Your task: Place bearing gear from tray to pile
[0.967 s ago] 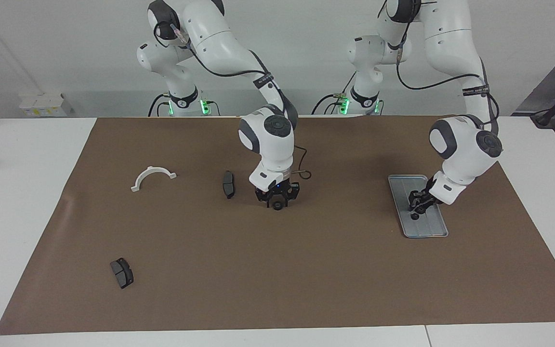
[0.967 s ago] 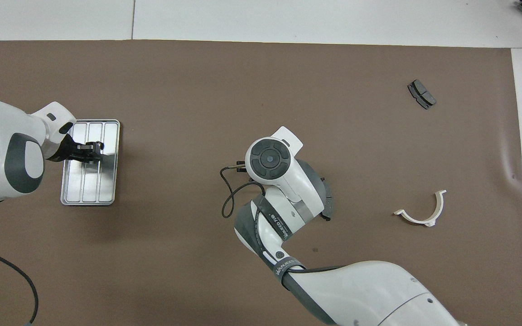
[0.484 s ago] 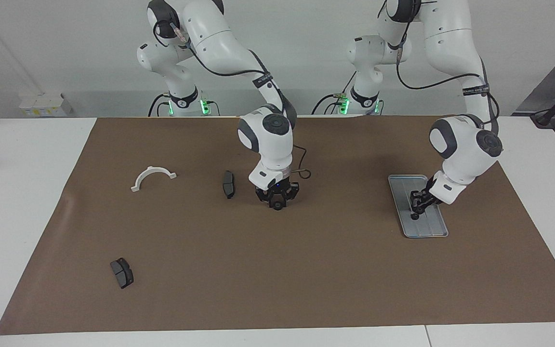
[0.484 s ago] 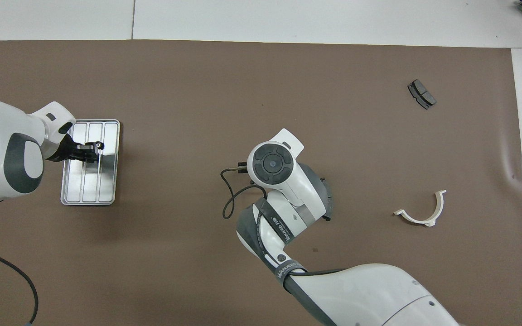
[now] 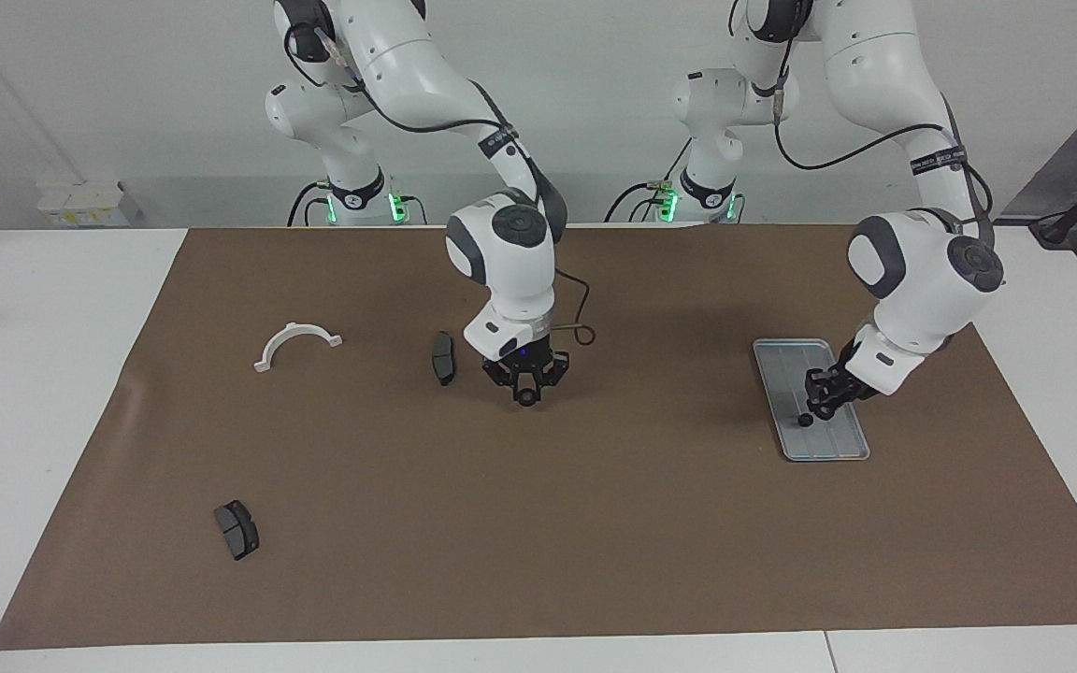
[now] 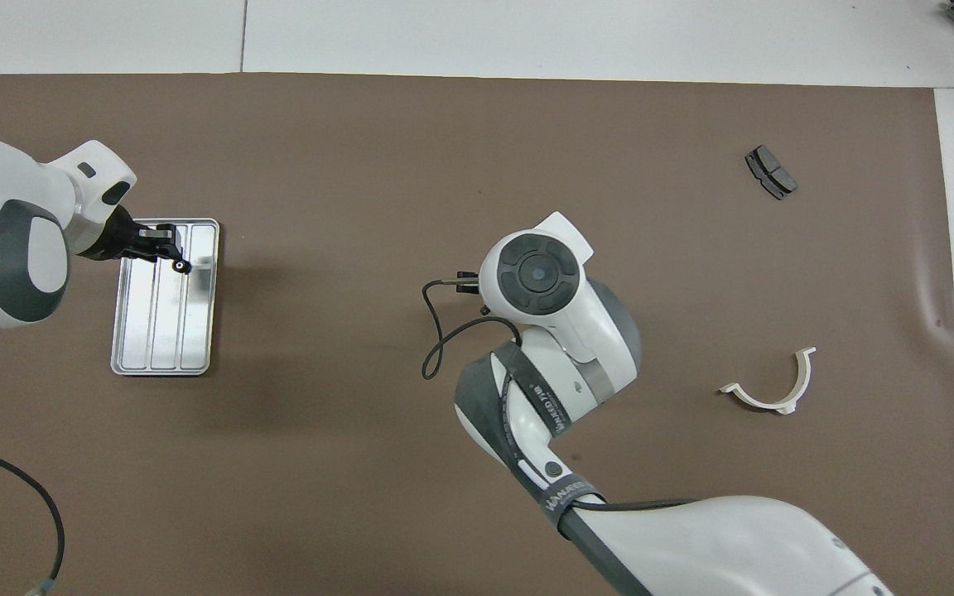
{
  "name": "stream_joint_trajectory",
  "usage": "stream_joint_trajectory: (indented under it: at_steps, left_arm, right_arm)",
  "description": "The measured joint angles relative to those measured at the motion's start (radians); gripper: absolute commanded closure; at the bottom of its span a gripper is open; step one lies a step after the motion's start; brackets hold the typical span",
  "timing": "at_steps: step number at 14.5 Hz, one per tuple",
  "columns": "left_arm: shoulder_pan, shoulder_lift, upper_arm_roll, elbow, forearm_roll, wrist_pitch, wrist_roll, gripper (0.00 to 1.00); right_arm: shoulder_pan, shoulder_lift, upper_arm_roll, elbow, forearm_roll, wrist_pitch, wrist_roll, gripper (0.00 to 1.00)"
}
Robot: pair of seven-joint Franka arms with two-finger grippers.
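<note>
The right gripper (image 5: 525,397) hangs just above the brown mat (image 5: 595,542) around the middle of the desk, clenched on a small black bearing gear (image 5: 525,399), right beside a dark brake pad (image 5: 443,357). The left gripper (image 5: 819,407) is up over the metal tray (image 5: 833,447) toward the left arm's end of the desk, gripping another little black gear (image 6: 183,266); a third gear (image 5: 805,421) sits in the tray. The white half-ring bracket (image 5: 295,343) and a second brake pad (image 5: 236,529) lie toward the right arm's end, the pad near the desk edge farthest from the robots.
</note>
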State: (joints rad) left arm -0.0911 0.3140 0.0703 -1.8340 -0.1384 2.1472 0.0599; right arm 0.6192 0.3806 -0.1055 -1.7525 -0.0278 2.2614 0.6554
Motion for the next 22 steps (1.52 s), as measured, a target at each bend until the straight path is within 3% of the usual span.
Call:
stream_joint_trajectory:
  at_steps: [5, 9, 13, 14, 15, 16, 17, 18, 19, 20, 22]
  left_arm:
    - [-0.24, 0.002, -0.008, 0.002, 0.0, 0.018, -0.328, 0.99]
    - [-0.485, 0.009, -0.011, 0.003, 0.0, 0.106, -0.556, 0.99]
    - [-0.649, 0.075, -0.012, 0.025, 0.0, 0.177, -0.633, 0.95]
    - [-0.675, 0.095, -0.012, 0.041, -0.001, 0.182, -0.635, 0.8]
    - [-0.696, 0.11, -0.012, 0.053, -0.001, 0.19, -0.636, 0.52]
    - [-0.715, 0.119, -0.012, 0.062, -0.001, 0.203, -0.638, 0.13]
    - [-0.726, 0.122, -0.012, 0.066, -0.001, 0.225, -0.645, 0.0]
    - [-0.731, 0.123, -0.012, 0.068, -0.001, 0.249, -0.653, 0.0]
    - [-0.731, 0.123, -0.012, 0.069, -0.001, 0.26, -0.656, 0.0]
    - [-0.731, 0.123, -0.008, 0.07, -0.001, 0.262, -0.657, 0.0]
    - [-0.723, 0.123, 0.009, 0.071, -0.001, 0.262, -0.664, 0.0]
  right_arm:
    - [-0.245, -0.212, -0.003, -0.01, -0.003, -0.21, -0.235, 1.0]
    - [-0.455, -0.231, -0.004, -0.066, 0.004, -0.227, -0.481, 1.0]
    - [-0.585, -0.204, -0.003, -0.182, 0.061, -0.08, -0.64, 1.0]
    - [-0.597, -0.192, -0.003, -0.209, 0.064, -0.037, -0.649, 1.0]
    - [-0.599, -0.179, -0.002, -0.228, 0.065, -0.002, -0.649, 1.0]
    - [-0.599, -0.165, 0.001, -0.243, 0.065, 0.027, -0.649, 1.0]
    - [-0.599, -0.152, 0.003, -0.254, 0.065, 0.052, -0.649, 0.93]
    - [-0.599, -0.141, 0.003, -0.263, 0.065, 0.078, -0.649, 0.68]
    - [-0.6, -0.13, 0.002, -0.273, 0.065, 0.102, -0.649, 0.17]
    - [-0.602, -0.123, 0.002, -0.282, 0.065, 0.119, -0.649, 0.0]
    - [-0.603, -0.12, 0.002, -0.292, 0.065, 0.133, -0.648, 0.0]
